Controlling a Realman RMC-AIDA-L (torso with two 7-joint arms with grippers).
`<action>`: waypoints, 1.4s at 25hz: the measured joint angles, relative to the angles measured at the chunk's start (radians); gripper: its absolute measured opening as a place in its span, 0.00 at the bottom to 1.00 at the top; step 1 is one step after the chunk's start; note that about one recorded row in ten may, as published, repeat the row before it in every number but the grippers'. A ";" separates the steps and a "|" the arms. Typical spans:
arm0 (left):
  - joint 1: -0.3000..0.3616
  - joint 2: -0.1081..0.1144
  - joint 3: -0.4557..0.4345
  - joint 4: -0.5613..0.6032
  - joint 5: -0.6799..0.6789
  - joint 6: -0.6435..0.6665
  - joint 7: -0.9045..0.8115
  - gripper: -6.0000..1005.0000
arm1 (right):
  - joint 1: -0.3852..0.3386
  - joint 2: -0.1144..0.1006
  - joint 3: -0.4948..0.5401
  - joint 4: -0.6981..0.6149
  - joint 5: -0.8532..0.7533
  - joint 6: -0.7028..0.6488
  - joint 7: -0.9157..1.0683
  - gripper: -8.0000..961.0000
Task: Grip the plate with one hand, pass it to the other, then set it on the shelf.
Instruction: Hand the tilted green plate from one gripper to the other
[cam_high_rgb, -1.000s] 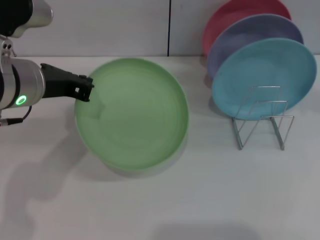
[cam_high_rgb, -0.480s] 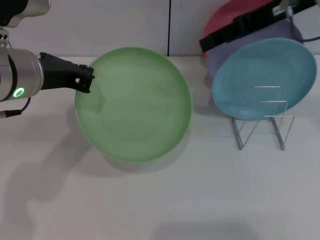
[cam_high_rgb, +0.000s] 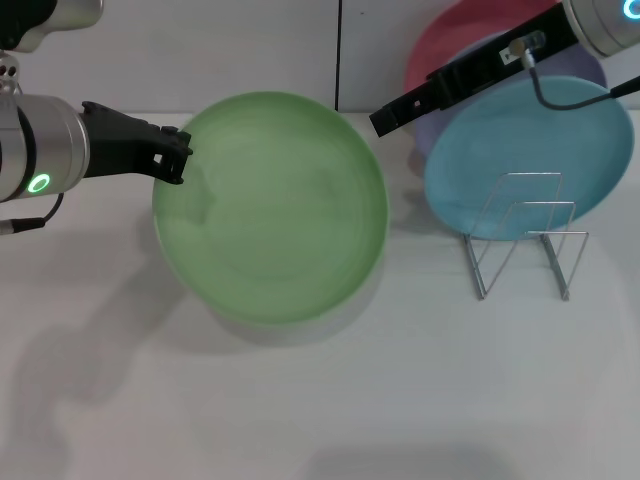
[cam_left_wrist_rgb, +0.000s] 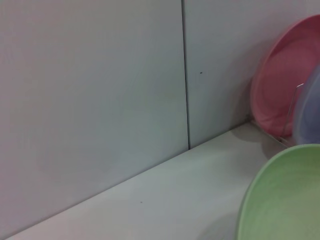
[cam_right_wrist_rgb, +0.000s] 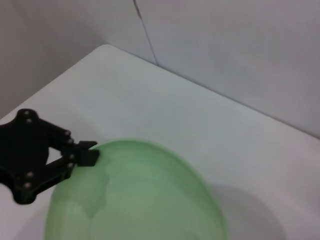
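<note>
The light-green plate hangs tilted above the white table, left of centre; it also shows in the left wrist view and the right wrist view. My left gripper, on the green-ringed arm, is shut on the plate's left rim; it also shows in the right wrist view. My right gripper, on the blue-ringed arm, reaches in from the upper right and ends just beyond the plate's upper right rim, apart from it. The wire shelf stands at the right.
A turquoise plate, a lavender plate and a pink plate stand upright in the shelf's far slots. The near wire loops hold nothing. A grey wall runs behind the table.
My right arm has come in from the upper right and moved left and down toward the plate's upper right rim. My left gripper has lifted the plate slightly up and right.
</note>
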 joint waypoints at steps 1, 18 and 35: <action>0.000 0.000 0.001 0.000 0.000 -0.002 0.000 0.04 | 0.000 0.000 0.000 0.000 0.000 0.000 0.000 0.84; -0.005 -0.003 0.006 -0.016 -0.004 -0.013 0.000 0.04 | 0.008 0.023 -0.069 0.099 -0.019 0.133 -0.044 0.82; -0.003 -0.003 0.006 -0.026 -0.030 -0.015 0.007 0.04 | 0.023 0.034 -0.095 0.162 -0.017 0.183 -0.071 0.80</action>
